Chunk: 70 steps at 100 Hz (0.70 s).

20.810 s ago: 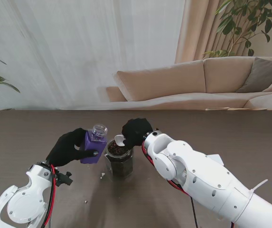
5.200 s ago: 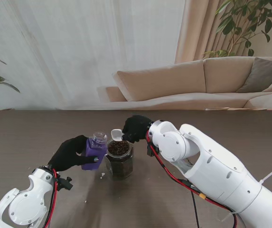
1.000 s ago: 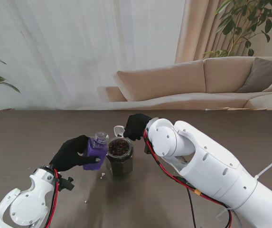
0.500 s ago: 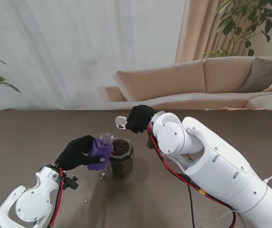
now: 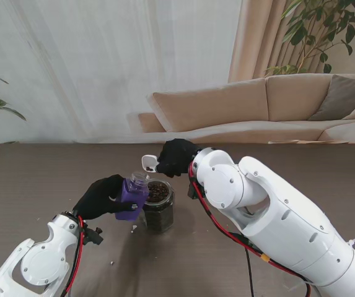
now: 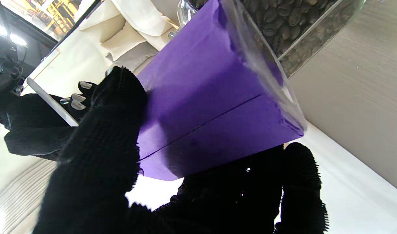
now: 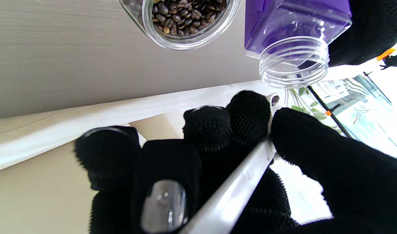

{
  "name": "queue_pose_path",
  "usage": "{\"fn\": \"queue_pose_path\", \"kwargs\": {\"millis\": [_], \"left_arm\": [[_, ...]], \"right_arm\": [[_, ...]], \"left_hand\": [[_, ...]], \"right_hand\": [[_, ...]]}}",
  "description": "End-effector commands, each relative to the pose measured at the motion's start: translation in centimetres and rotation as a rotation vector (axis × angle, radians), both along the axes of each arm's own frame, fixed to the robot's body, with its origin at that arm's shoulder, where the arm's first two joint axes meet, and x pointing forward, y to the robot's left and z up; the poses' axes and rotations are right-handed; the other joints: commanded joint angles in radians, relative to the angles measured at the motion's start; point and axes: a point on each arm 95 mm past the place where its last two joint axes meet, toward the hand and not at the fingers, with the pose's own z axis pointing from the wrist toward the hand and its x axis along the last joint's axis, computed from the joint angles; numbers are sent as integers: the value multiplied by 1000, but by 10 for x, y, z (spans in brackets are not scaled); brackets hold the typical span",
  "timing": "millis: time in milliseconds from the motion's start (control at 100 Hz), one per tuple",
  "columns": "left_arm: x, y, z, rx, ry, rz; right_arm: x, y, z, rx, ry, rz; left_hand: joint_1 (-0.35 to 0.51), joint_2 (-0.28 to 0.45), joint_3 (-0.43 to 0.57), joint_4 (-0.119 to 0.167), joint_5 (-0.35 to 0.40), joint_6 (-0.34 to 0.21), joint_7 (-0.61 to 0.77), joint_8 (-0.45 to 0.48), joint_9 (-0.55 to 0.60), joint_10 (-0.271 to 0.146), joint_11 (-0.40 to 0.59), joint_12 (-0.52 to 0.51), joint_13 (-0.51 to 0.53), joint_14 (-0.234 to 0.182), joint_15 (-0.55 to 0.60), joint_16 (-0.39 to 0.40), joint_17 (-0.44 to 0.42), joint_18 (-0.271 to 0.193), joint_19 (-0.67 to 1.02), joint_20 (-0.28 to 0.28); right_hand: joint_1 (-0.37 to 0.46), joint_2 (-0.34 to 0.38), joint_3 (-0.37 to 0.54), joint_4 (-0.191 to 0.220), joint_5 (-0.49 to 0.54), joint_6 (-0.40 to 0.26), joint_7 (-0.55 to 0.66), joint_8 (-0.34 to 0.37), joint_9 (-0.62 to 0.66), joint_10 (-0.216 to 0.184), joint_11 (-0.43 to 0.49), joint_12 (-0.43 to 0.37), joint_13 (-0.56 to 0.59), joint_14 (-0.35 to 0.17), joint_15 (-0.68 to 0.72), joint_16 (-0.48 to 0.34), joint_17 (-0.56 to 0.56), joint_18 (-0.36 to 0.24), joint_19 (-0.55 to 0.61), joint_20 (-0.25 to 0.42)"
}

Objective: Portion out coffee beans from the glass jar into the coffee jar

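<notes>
Stand view: right hand [image 5: 176, 157] is clamped on a white plastic scoop [image 5: 148, 163], held over the open neck of the purple-lined clear coffee jar [image 5: 131, 195], which is gripped, tilted rightward, by left hand [image 5: 101, 196], beside the bean-filled glass jar [image 5: 158, 206].

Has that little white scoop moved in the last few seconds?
Yes. The white scoop has lifted off the bean jar and swung to the robot's left, now above the purple bottle.
</notes>
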Motion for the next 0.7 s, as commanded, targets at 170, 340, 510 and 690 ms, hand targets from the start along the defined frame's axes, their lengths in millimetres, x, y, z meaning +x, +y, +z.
{"fn": "queue_pose_path", "kwargs": {"millis": [170,340,510,690], "left_arm": [[1,-2,2,0,-1,-25],[1,-1,4,3,-8,-31],[0,-3,5,-1,-16,-43],[-1,-3,6,0,-24,-43]], "right_arm": [[-10,8,-6,-8,14,56],[-13,11,-9,-14,3,80],[-15,13,-11,-29,-23,100],[-16,13,-13,-54,-81,157]], "left_hand": [[197,128,342,64,93,-39,389,65,79,-67,69,26,15,39,-7,14,-36,-58,44,29],[197,127,342,64,92,-39,389,65,79,-69,69,26,15,37,-8,14,-36,-59,45,29],[196,127,341,64,92,-42,390,66,79,-70,69,26,15,36,-8,14,-36,-59,45,29],[197,127,342,65,92,-41,390,65,79,-71,69,26,15,36,-8,13,-36,-59,44,29]], "right_hand": [[5,-6,30,23,42,100,12,0,62,87,18,3,-5,-135,36,7,143,16,54,2],[2,1,28,25,43,98,10,3,62,85,14,5,-5,-136,34,6,142,15,50,-1],[0,2,26,26,41,93,6,6,63,84,10,7,-4,-143,28,3,142,10,48,-2],[-8,9,26,27,40,85,4,9,62,75,6,9,-4,-147,25,2,141,5,44,-3]]}}
